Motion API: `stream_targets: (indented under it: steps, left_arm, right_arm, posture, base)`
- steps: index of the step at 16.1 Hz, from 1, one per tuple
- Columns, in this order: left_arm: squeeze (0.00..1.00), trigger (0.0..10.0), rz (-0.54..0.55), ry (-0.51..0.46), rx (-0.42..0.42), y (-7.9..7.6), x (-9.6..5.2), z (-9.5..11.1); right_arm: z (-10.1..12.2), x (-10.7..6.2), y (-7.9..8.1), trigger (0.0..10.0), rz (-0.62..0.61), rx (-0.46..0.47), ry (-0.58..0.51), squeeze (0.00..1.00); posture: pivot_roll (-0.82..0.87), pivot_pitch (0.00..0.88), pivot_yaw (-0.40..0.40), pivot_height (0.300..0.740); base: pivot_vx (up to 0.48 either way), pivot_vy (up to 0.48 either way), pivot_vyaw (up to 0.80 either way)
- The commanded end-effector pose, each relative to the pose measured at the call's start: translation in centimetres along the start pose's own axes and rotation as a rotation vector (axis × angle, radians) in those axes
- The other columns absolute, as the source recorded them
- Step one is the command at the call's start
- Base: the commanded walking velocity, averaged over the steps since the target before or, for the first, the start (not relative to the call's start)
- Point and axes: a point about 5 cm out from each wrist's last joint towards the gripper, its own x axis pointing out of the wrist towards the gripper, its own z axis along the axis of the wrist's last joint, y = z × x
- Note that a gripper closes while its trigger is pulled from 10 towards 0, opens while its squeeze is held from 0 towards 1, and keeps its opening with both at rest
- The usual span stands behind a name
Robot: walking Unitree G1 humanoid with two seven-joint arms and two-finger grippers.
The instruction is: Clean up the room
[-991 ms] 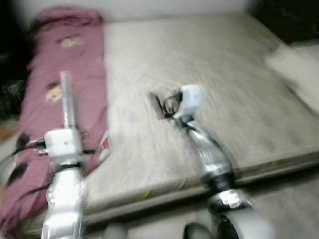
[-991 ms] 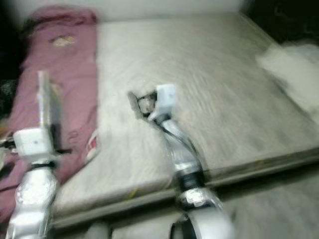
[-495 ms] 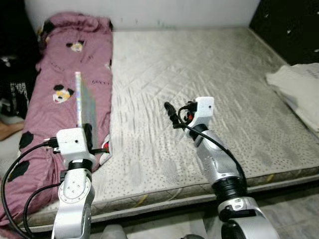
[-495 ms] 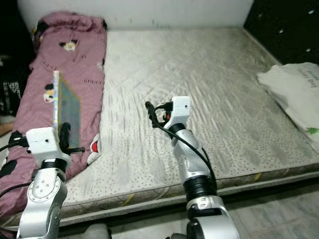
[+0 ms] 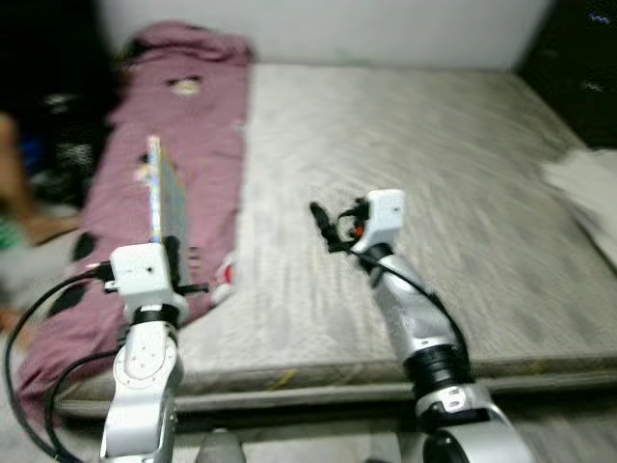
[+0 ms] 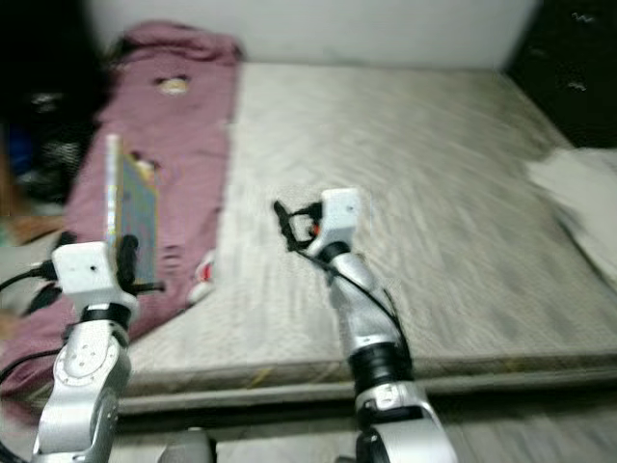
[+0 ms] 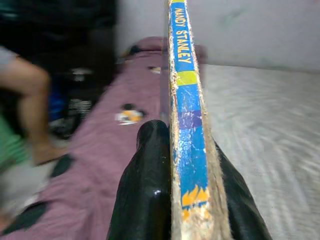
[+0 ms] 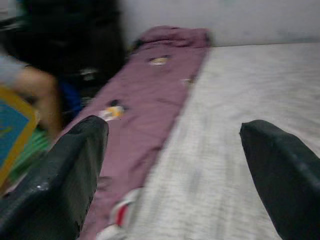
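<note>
Book (image 5: 166, 198) in our left gripper (image 7: 172, 165) is the piece of clutter we have in hand: a thin picture book held upright on edge, its blue spine showing in the left wrist view, with the two black fingers (image 7: 145, 190) closed against its covers on either side. We hold it above the near edge of the bed (image 5: 405, 145), over the pink blanket (image 5: 183, 145) that lies bunched along the bed's left side. Our right gripper (image 5: 323, 224) is raised over the bare mattress with its fingers spread wide and nothing between them. We judge the tidying to be partway: the book is picked up but not yet put away, the blanket is unfolded, and a white cloth (image 5: 583, 188) sits on the bed's right side. A person's leg (image 7: 30, 105) shows to the left.
</note>
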Motion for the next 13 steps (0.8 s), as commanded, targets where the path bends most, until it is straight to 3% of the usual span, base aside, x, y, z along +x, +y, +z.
stream_targets:
  steps: [1, 7, 13]
  left_arm:
    - [0.00, 10.0, -0.005, -0.040, -0.004, -0.25, 0.21, 0.74]
    - [0.00, 10.0, 0.009, -0.039, -0.016, -0.29, 0.29, 0.69]
    - [0.00, 10.0, 0.010, -0.031, -0.043, -0.31, 0.28, 0.58]
  right_arm:
    - [0.51, 0.08, -0.26, 10.0, -0.002, -0.010, -0.016, 0.00]
    - [0.53, 0.05, -0.43, 10.0, -0.007, -0.019, -0.010, 0.00]
    - [0.44, 0.03, -0.71, 10.0, -0.032, -0.018, 0.000, 0.00]
  posture:
    - [-0.02, 0.000, -0.023, 0.740]
    - [-0.02, 0.000, -0.033, 0.740]
    - [-0.03, 0.000, -0.039, 0.740]
  base:
    - [0.000, 0.000, 0.79]
    - [0.000, 0.000, 0.74]
    - [0.000, 0.000, 0.00]
